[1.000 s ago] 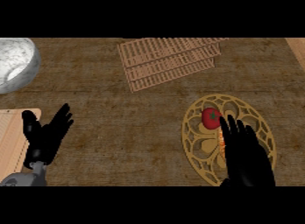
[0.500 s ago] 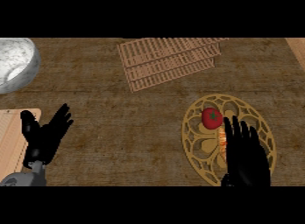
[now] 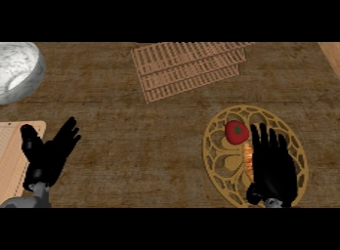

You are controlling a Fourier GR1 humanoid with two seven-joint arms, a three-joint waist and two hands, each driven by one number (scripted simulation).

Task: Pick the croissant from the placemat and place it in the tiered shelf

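Surface [image 3: 137, 122]: brown and woven-looking, it fills the head view.
Placemat [image 3: 218, 163]: a golden openwork oval at about 4 o'clock in the view, lying flat.
Croissant [image 3: 248, 155]: on the placemat near its middle. Only a narrow orange-brown sliver shows along the 9 o'clock edge of the right hand, and the rest is hidden under it.
Red round item [image 3: 236, 132]: on the placemat, at 12 o'clock of the croissant sliver and just beside the right hand's fingertips.
Right hand [image 3: 275, 168]: spread flat over the placemat's 3 o'clock half, with straight fingers pointing toward 12 o'clock. It is open, holding nothing. Whether it touches the croissant cannot be told.
Left hand [image 3: 49, 155]: at about 8 o'clock in the view, fingers up and relaxed, thumb apart, holding nothing.
Tiered shelf [image 3: 191, 68]: slatted wooden layers at 12 o'clock in the view, seen from above and well apart from the placemat.
Bowl [image 3: 7, 71]: white and marbled, at 10 o'clock.
Wooden board [image 3: 1, 151]: pale, at the 9 o'clock edge, just beside the left hand.
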